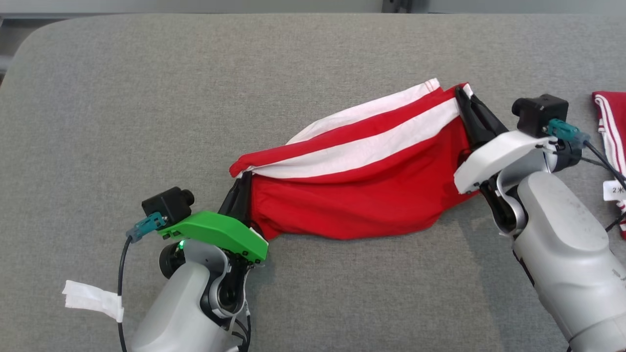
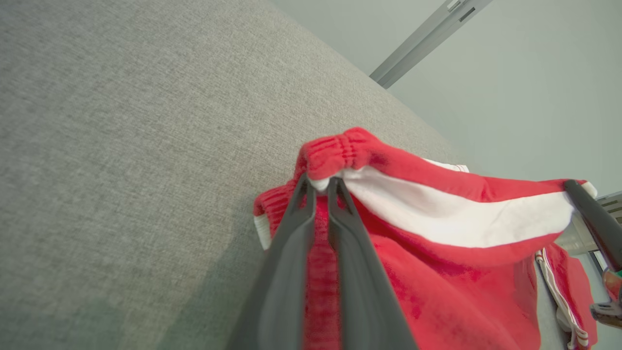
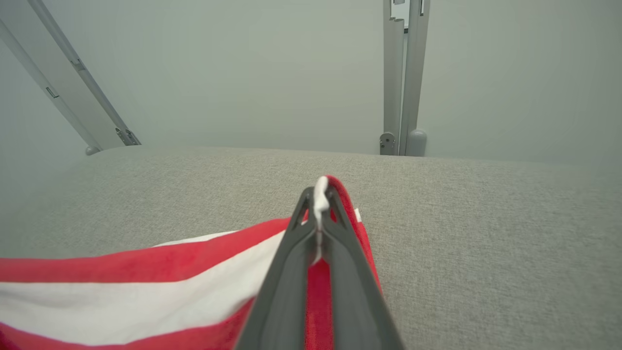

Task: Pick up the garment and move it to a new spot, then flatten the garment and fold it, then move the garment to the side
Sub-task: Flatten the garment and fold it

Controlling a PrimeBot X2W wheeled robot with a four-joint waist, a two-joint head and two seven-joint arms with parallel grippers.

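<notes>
**Tools, 2.**
- Left tool [image 1: 243, 183], green cover, at 8 o'clock in the head view. Its two dark fingers are pinched together on the ribbed red waistband corner of the garment [image 1: 362, 195]. The left wrist view shows the tips [image 2: 320, 182] biting bunched red and white cloth.
- Right tool [image 1: 462, 95], white cover, at 2 o'clock. Its two fingers are closed tight on the opposite corner. In the right wrist view a white hem sticks up between the tips [image 3: 319, 192].

**Garments, 2.**
- The first garment is red with two white bands. It is strung between the two tools, running from 8 o'clock up to 2 o'clock across the middle of the table [image 1: 146, 98], and its red body sags at the centre. Whether its lower edge touches the table cannot be told.
- Second garment [image 1: 611, 122], red with thin white stripes. It lies on the table at the 3 o'clock edge, apart from the first and cut off by the frame.

**Table, 1.** Grey woven cover, with a rounded corner at 10 o'clock.

**Sundries.**
- Black wrist cameras, 2, one on each arm.
- White tape tag [image 1: 93, 299], 1, on the left arm's cable at 7 o'clock.
- White paper label [image 1: 615, 189], 1, at 3 o'clock. Its print is too small to read.
</notes>
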